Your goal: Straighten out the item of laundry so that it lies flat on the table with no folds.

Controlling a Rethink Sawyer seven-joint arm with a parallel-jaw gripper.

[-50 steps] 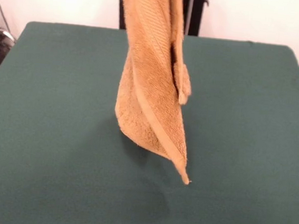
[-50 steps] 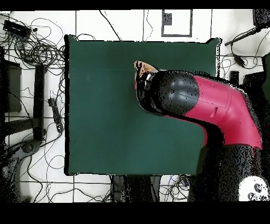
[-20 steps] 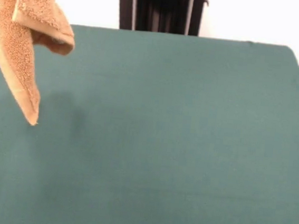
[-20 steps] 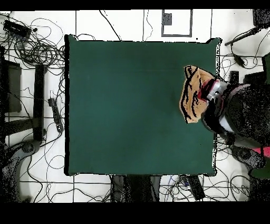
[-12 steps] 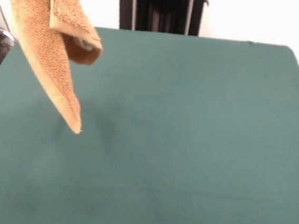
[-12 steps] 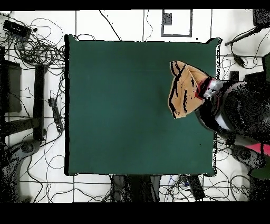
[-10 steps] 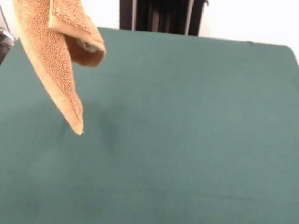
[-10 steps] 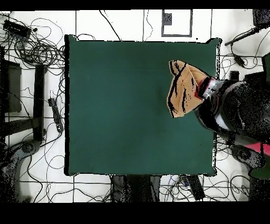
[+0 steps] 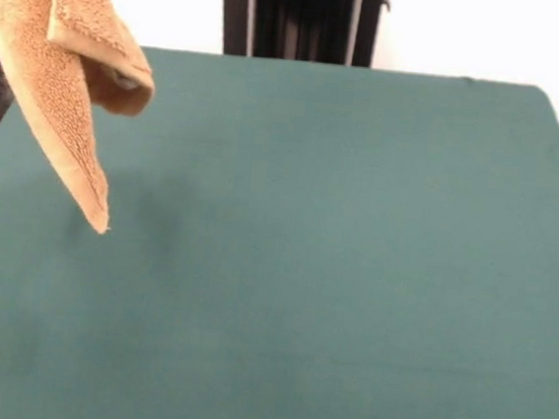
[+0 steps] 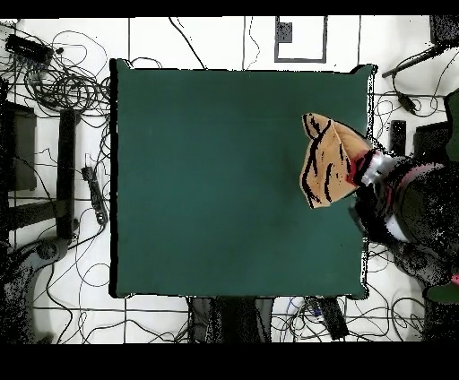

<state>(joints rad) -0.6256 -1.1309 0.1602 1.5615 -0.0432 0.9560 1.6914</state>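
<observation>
The item of laundry (image 9: pixel 64 80), a golden-orange terry towel, hangs in the air at the upper left of the front view. It is bunched and folded over itself, with its lowest corner pointing down above the table (image 9: pixel 335 254). In the overhead view the towel (image 10: pixel 327 161) hovers over the table's (image 10: pixel 224 179) right part, close to the edge. My gripper (image 10: pixel 362 167) holds it at its right side, beside the arm's wrist, with the red fingertips in view. No part of the towel touches the felt.
The red and black arm (image 10: pixel 408 211) reaches in from beyond the table's right edge in the overhead view. Tangled cables (image 10: pixel 54 81) and dark stands lie on the floor round the table.
The hanging towel swung from the table's middle out to its side. In the last half second it moved further towards that edge, and its low tip rose a little.
</observation>
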